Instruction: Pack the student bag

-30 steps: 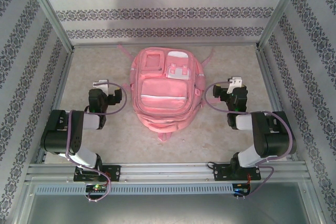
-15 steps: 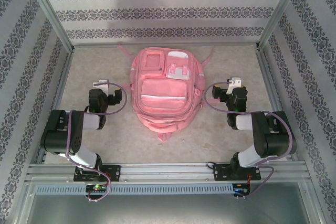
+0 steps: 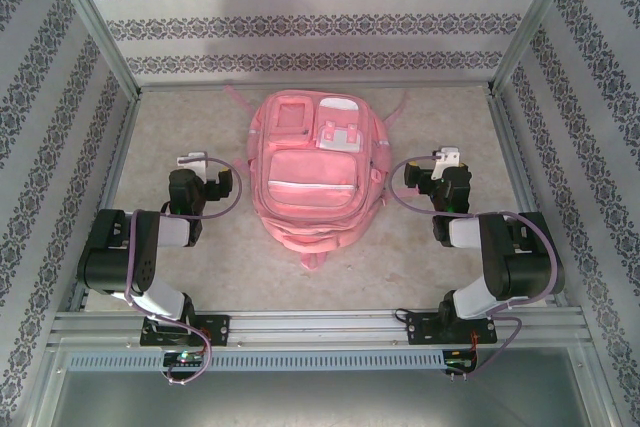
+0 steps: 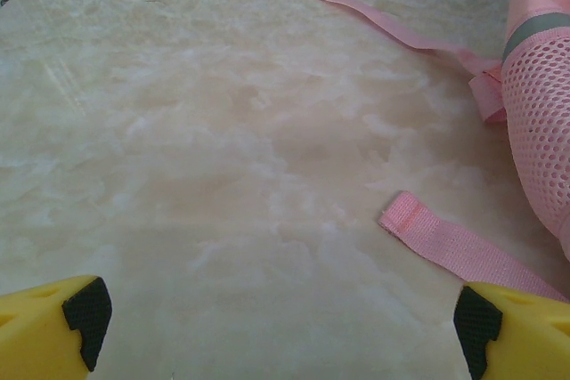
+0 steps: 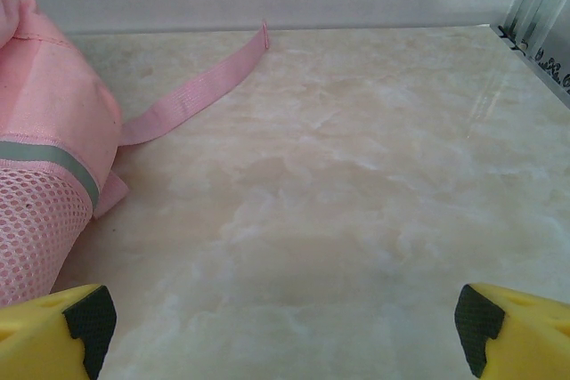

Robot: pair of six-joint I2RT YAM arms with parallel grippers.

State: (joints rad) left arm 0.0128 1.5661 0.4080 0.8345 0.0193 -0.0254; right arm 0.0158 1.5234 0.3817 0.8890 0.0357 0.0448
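You have bare pale marble table (image 3: 165, 122) on both sides of the big pink fabric backpack (image 3: 310, 172), which fills the middle. Its thin pink straps (image 4: 445, 242) lie flat on the table beside it. Patterned walls (image 3: 50, 97) close you in left, right and far.

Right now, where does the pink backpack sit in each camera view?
Top external: student bag in the centre, between the left arm and the right arm.
Left wrist: student bag at the right edge, mesh side showing.
Right wrist: student bag at the left edge, mesh side showing.
Shared landmark: the grey stripe round the bag.
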